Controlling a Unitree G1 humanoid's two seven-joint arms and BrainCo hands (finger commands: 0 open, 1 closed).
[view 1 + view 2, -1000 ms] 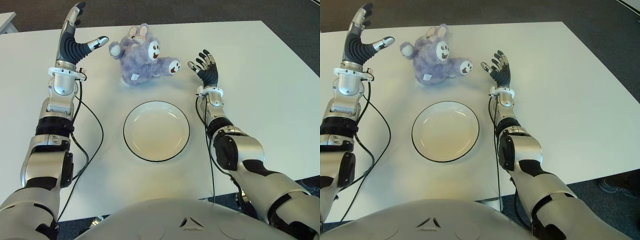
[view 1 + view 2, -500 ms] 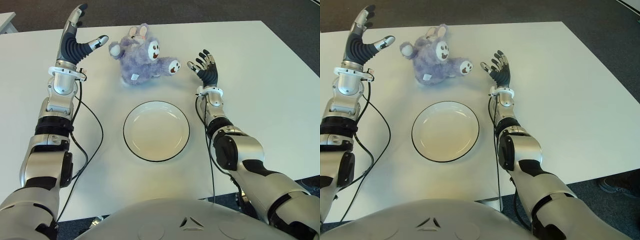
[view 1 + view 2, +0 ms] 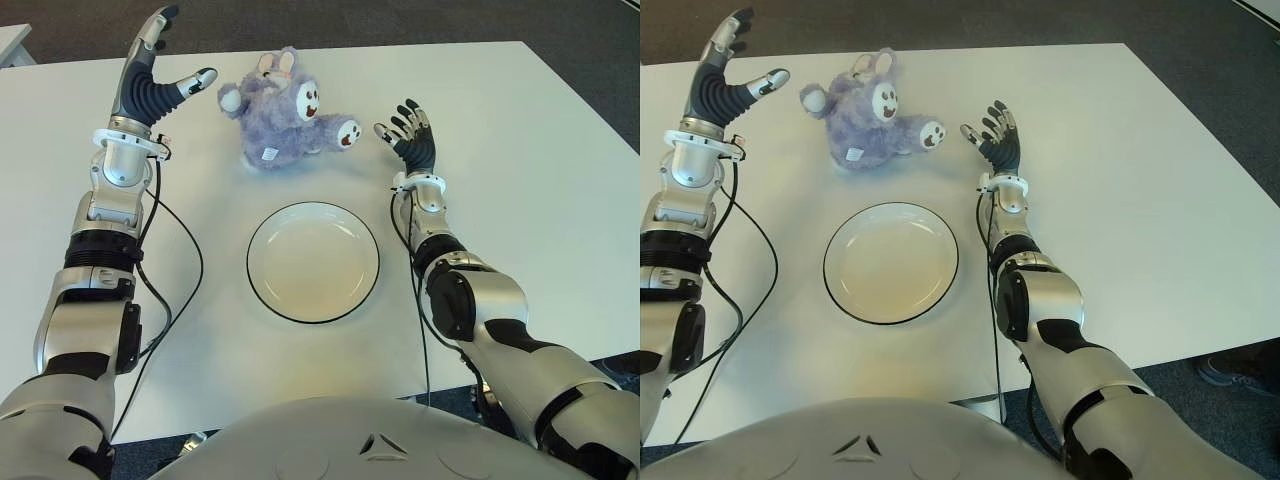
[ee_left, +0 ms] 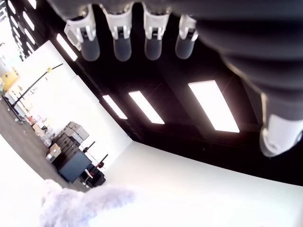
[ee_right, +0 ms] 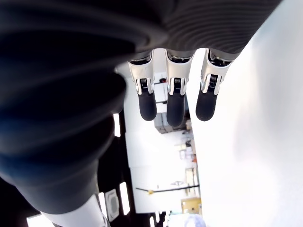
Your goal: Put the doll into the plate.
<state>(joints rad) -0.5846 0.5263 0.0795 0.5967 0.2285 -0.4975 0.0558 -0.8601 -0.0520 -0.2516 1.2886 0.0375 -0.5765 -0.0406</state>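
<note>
A purple plush doll (image 3: 283, 118) with white face, paws and pink ears lies on the white table (image 3: 520, 150), beyond a white plate (image 3: 313, 261) with a dark rim. The plate holds nothing. My left hand (image 3: 160, 75) is raised to the left of the doll, fingers spread, thumb pointing toward it, with a gap between. My right hand (image 3: 408, 132) stands just to the right of the doll's foot, fingers spread and apart from it. Purple fur (image 4: 83, 205) shows low in the left wrist view.
Black cables (image 3: 185, 270) run from my left forearm down across the table beside the plate. Another cable (image 3: 415, 300) follows my right arm. The table's far edge meets dark floor (image 3: 400, 20).
My left forearm has shifted slightly outward to the left. The doll, plate and right hand have not moved.
</note>
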